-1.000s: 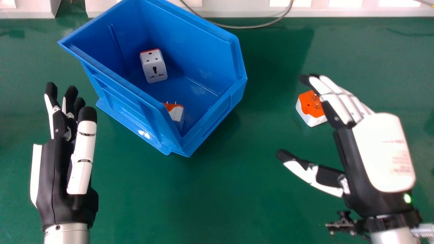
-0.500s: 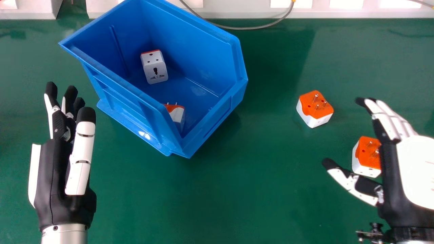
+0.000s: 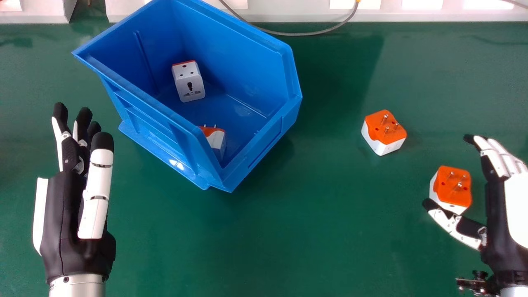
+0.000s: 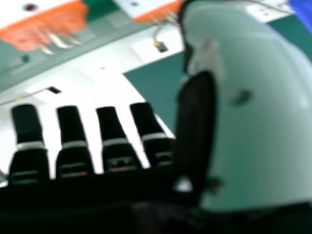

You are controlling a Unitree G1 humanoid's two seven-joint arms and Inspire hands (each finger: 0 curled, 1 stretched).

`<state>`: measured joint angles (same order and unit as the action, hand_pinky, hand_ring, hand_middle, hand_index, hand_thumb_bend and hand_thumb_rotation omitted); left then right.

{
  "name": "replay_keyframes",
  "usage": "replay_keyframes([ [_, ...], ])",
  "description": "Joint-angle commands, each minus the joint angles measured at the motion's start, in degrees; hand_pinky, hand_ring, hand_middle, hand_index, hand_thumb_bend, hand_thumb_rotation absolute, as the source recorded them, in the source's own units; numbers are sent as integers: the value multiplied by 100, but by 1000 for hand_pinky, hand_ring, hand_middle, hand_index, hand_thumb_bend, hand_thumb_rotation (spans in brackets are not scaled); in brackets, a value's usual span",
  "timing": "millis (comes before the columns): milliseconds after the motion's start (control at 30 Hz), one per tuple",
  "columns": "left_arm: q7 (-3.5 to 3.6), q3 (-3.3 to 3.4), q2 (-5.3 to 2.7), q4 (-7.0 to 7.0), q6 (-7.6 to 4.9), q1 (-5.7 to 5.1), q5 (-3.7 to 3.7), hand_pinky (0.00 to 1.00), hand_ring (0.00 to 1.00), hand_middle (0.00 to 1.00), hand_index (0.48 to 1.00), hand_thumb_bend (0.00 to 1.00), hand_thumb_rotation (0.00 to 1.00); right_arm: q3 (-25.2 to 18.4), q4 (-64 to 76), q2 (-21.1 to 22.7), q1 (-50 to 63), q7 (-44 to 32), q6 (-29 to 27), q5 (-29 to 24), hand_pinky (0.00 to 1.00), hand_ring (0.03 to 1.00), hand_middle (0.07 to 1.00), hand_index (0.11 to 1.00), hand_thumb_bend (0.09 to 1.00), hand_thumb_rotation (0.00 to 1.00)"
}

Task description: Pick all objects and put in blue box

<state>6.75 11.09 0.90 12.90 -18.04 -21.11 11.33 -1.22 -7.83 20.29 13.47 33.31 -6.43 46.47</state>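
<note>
Nearest, the left hand (image 3: 62,222) rises from the bottom edge at the left of the head view, its fingers nearly straight and pointing away, holding nothing. The right hand (image 3: 499,222) is at the right edge, which cuts off part of its back; its fingers are extended, with a wide opening to the thumb (image 3: 447,225), and they hold nothing. A broad stretch of green desk (image 3: 288,227) lies between the two hands.

The nearer orange-and-white adapter (image 3: 453,185) sits prongs up on the desk, inside the opening between right thumb and fingers. The thumb tip overlaps its near edge in the head view; whether they touch, I cannot tell. Desk surface shows between its other side and the palm.

Farther out and to the left, the second adapter (image 3: 383,128) stands prongs up, well apart from the right fingertips, with open desk all round it.

The blue box (image 3: 247,62) sits turned at an angle, a corner toward the robot, with desk between it and the left hand. Inside, one adapter (image 3: 216,142) is partly hidden by the near wall; another (image 3: 189,82) lies deeper in, socket face showing.

Beyond the box's right side, a grey cable (image 3: 305,34) curves along the desk's far edge, by a white ledge (image 3: 412,14).
</note>
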Motion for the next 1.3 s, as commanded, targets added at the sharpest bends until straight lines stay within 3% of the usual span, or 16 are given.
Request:
replay_keyframes([
  [0,24,28,57,154,-40,2,34,1000,1000,1000,1000,455,731,-26,-215,107,-201,190,46,-43,683,792,837,812,445,284],
  [100,38,35,59,128,-79,14,43,1000,1000,1000,1000,445,731,23,-567,149,-407,206,112,-66,678,783,828,801,458,281],
  [500,39,76,77,217,7,17,60,1000,1000,1000,1000,440,731,343,-1535,423,-1013,209,238,-169,668,790,825,801,460,354],
  [667,37,76,68,301,62,0,48,1000,1000,1000,1000,436,726,446,-1716,601,-1149,22,246,-228,682,800,835,809,455,365],
  [833,19,76,71,378,102,-28,-20,1000,1000,1000,1000,439,749,564,-1956,840,-1322,-109,203,-229,675,798,834,811,457,378],
  [1100,29,78,61,487,178,-75,37,1000,1000,1000,1000,440,741,687,-2411,1169,-1611,-173,-53,-361,669,784,814,791,487,319],
  [1267,24,76,71,597,265,-110,21,1000,1000,1000,1000,449,731,803,-2649,1277,-1734,-202,-99,-387,663,781,807,788,497,300],
])
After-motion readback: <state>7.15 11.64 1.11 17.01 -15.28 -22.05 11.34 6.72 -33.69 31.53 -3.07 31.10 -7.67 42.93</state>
